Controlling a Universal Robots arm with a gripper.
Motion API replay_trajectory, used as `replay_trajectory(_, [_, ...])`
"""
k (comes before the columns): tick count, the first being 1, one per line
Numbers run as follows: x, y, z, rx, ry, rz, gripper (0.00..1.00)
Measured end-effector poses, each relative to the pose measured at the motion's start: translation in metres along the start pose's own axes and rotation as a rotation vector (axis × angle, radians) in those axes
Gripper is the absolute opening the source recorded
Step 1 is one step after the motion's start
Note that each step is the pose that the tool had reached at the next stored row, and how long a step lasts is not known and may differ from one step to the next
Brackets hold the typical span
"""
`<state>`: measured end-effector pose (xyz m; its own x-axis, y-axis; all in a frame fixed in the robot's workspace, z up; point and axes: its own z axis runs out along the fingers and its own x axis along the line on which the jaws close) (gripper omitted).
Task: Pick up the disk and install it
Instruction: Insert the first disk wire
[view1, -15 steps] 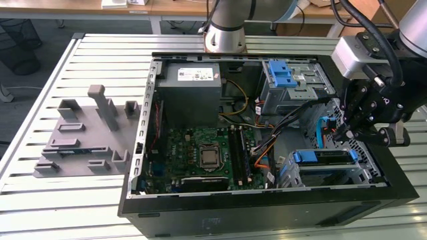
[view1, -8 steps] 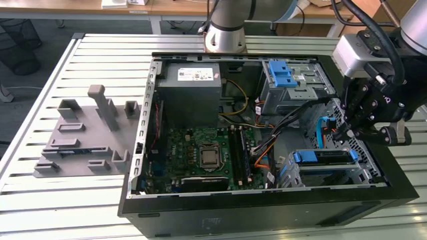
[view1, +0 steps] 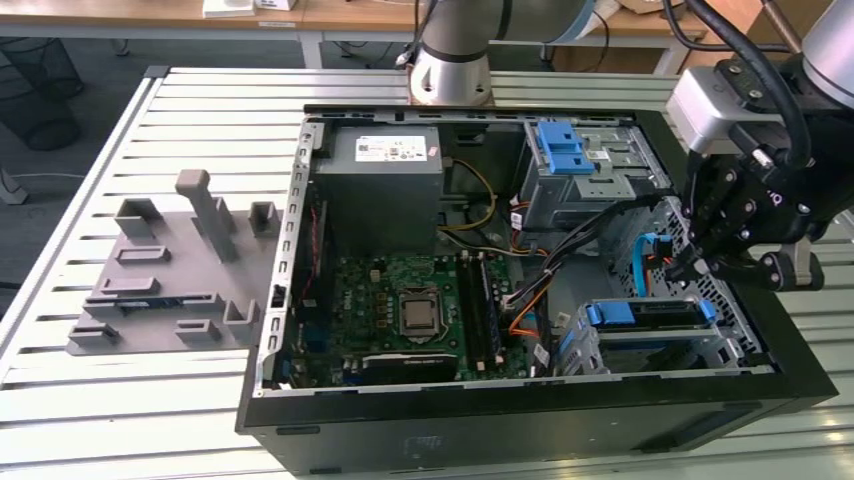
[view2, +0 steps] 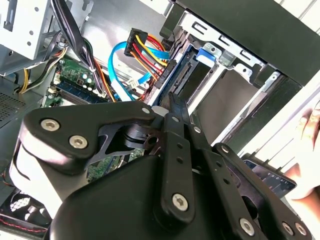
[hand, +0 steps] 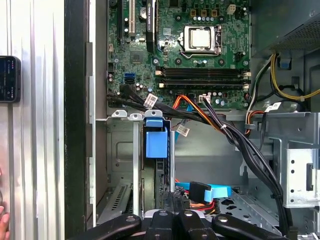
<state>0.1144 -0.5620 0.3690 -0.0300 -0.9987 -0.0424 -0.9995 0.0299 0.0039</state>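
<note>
Disk (view1: 650, 316) sits edge-up in the metal drive cage (view1: 721, 350) at the front corner of the open computer case (view1: 534, 420) on the desk (view1: 147, 390); blue frame visible. Tool (view1: 699, 262) hovers just above that cage, holding nothing. Fingers look drawn together in the second wrist view (view2: 172, 107), near the red-yellow cable plug (view2: 145, 52).

- Exterior view: even, bright indoor light, soft shadows inside computer case (view1: 747, 385); slatted table (view1: 160, 400) around it pale, mildly washed.
- Second wrist view: gripper (view2: 172, 107) linkage close up, slightly soft; white glare beyond the case wall.
- First wrist view: motherboard (hand: 175, 45) beyond the gripper sharp, evenly lit.
</note>
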Motion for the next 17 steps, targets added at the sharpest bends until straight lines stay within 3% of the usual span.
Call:
replay_trajectory(10, [-0.0061,-0.0015,0.0011,0.0004,-0.0001,0.0,0.11])
replay_trajectory(17, [-0.012,-0.0058,0.0059,0.0005,-0.0002,0.0,0.11])
